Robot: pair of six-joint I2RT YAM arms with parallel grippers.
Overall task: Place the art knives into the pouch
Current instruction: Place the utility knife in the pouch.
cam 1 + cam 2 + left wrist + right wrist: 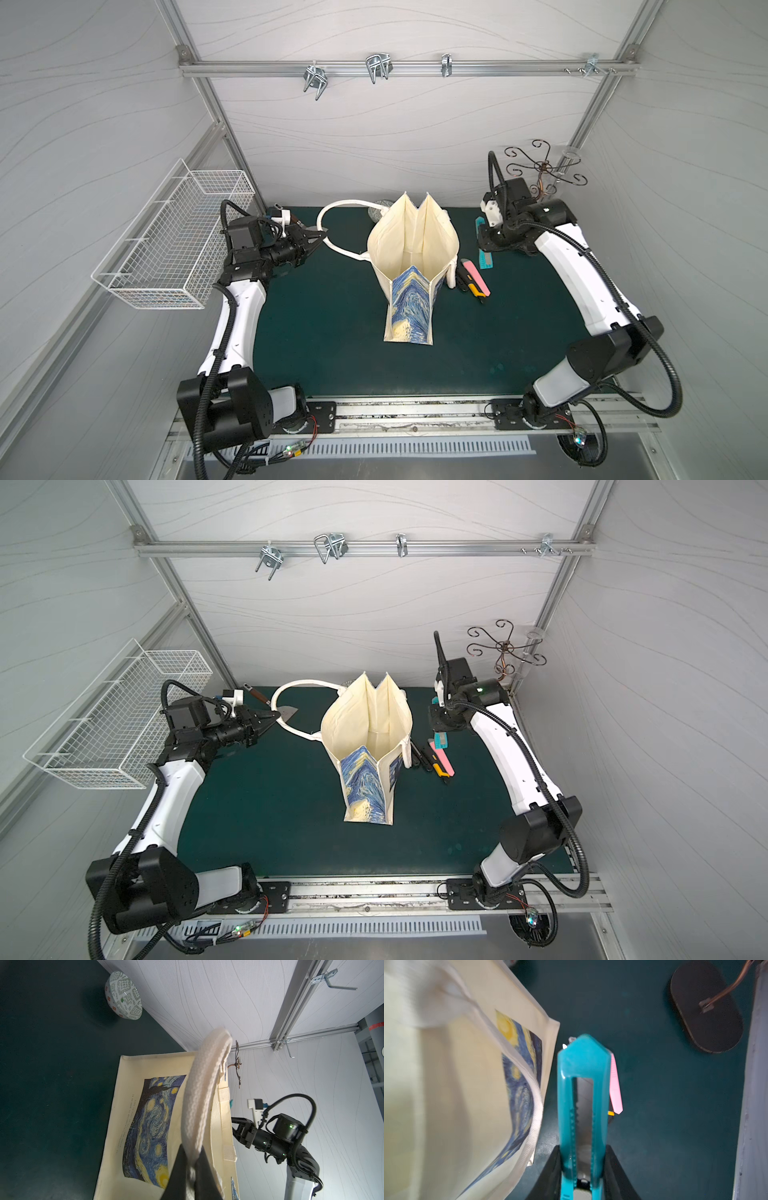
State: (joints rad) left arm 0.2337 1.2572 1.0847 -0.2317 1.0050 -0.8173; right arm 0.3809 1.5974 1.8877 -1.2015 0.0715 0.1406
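The pouch, a cream tote with a blue-and-yellow night-sky print, stands open-mouthed in the middle of the green mat. My left gripper is shut on one white rope handle, which it holds out to the pouch's left. My right gripper is shut on the teal art knife, just to the right of the pouch and outside it. The knife's tip points away from the gripper, over the mat.
A pink knife and a black-and-yellow knife lie on the mat against the pouch's right side. A patterned bowl sits by the back wall. A white wire basket hangs left; a wire stand occupies the back right corner.
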